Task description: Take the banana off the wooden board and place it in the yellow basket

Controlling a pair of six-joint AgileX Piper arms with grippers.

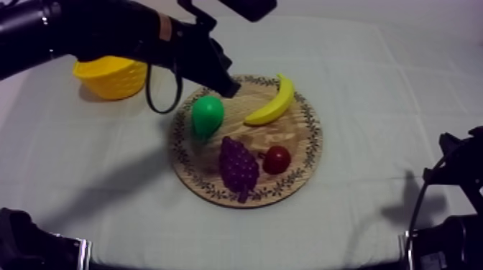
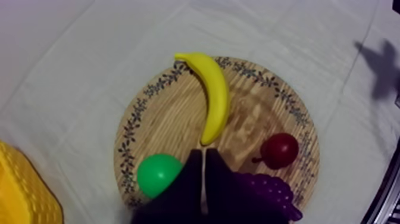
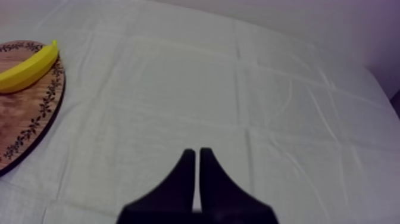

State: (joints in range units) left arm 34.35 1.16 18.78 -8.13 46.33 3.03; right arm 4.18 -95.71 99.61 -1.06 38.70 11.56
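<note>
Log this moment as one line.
left gripper shut, over wooden board near pear | right gripper shut, over cloth | banana on board, not grasped | yellow basket on left side

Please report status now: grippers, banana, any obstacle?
Left gripper shut, above wooden board near pear. Right gripper shut, over cloth. Banana on board, not gripped. Nothing covers it.

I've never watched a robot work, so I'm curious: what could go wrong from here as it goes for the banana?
The left gripper is shut near the green pear and bunch of grapes; lowering it might nudge them. The curved banana could slip on the way to the yellow basket.
</note>
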